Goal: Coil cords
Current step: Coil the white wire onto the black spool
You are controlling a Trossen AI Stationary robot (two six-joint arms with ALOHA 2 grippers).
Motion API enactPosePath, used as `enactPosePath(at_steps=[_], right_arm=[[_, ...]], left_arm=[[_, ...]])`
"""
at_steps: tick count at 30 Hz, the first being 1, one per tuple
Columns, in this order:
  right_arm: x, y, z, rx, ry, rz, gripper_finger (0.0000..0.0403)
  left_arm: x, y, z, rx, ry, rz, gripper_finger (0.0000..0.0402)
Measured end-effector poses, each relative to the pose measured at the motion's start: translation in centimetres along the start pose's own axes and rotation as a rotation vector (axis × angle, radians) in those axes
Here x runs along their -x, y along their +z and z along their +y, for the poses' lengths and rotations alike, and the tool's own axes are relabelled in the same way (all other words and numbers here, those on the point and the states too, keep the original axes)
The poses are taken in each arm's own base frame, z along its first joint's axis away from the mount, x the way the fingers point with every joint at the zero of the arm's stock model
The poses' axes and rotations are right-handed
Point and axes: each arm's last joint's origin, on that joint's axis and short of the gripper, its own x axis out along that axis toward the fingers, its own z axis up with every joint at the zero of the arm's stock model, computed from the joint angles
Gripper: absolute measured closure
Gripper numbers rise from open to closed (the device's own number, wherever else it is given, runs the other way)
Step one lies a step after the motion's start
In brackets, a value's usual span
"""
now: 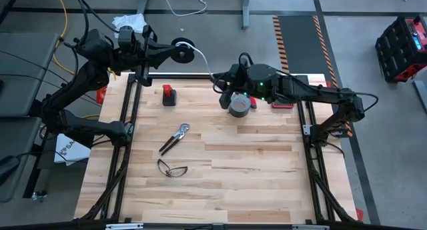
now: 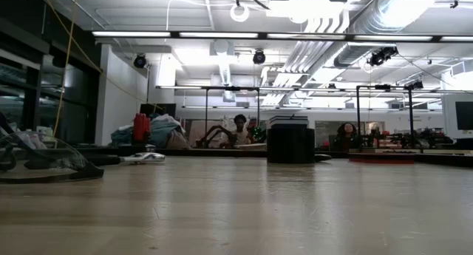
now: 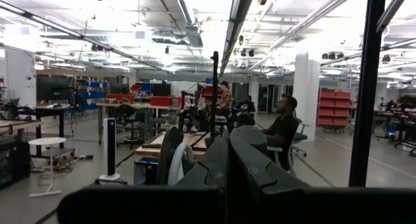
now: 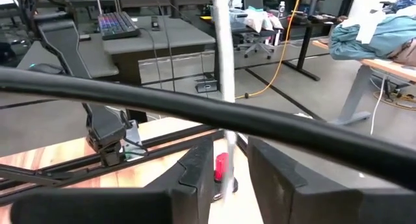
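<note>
**Both grippers at the cord, spool held off the table's far edge**

Table [image 1: 220, 183]: wooden top, black frame rails. Left arm reaches over the far-left corner; left gripper [image 1: 175, 53] clenched on the black spool [image 1: 183, 45], which sits past the far edge, off the table. White cord [image 1: 203, 62] runs from the spool to the right gripper [image 1: 220, 83], fingers [image 4: 195, 169] closing on it at the far edge, above the grey tape roll [image 1: 239, 105]. Also on the table: pliers [image 1: 174, 138], safety glasses [image 1: 172, 168], a red-black item [image 1: 169, 95].
</note>
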Motion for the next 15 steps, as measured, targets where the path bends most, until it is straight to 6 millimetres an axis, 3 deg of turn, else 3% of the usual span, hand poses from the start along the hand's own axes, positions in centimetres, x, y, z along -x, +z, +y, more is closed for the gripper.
enactPosePath(at_steps=[3,6,15], right_arm=[[0.0,0.0,0.0,0.003,-0.001,0.000,0.0339],[-0.3,-0.2,0.1,-0.003,0.010,0.008,0.0388],[-0.1,-0.4,1.4,0.002,0.030,0.009,0.0401]], left_arm=[[-0.2,-0.2,0.1,0.003,0.001,0.006,0.0401],[-0.6,-0.6,0.3,0.022,0.002,0.017,0.0401],[-2.4,-1.9,1.2,0.163,0.045,0.020,0.0401]])
